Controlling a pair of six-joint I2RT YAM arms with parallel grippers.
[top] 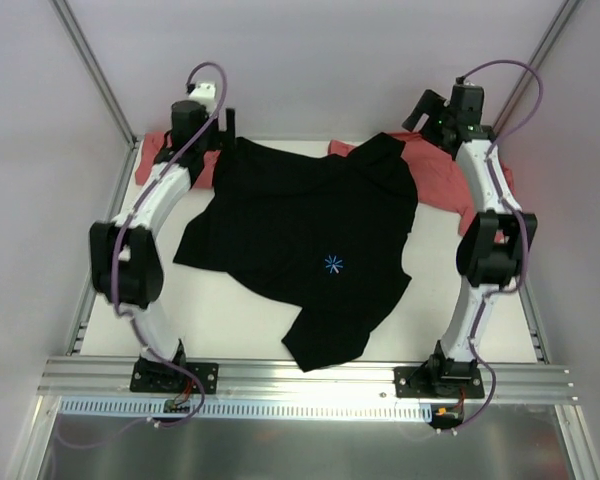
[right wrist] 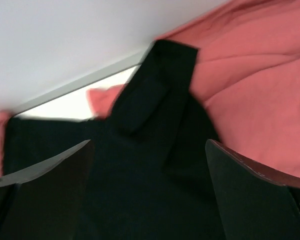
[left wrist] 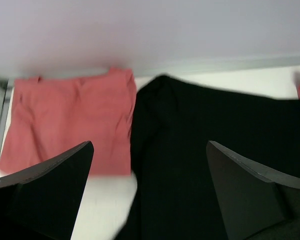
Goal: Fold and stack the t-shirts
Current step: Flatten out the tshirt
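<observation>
White tabletop (top: 230, 320) between pale walls; a large black cloth t-shirt (top: 300, 220) with a small light-blue starburst mark (top: 333, 264) lies rumpled across the middle, one sleeve toward the near edge. Two salmon-red cloth t-shirts lie at the far corners; the left one (left wrist: 65, 125) is just beside the black shirt, the right one (right wrist: 255, 75) partly under its sleeve. My arms bow outward from their bases and reach to the far edge; my left gripper (left wrist: 149, 144) hangs over the black-red border, jaws spread, holding nothing; my right gripper (right wrist: 149, 142) hangs over the black sleeve, jaws likewise spread and empty.
</observation>
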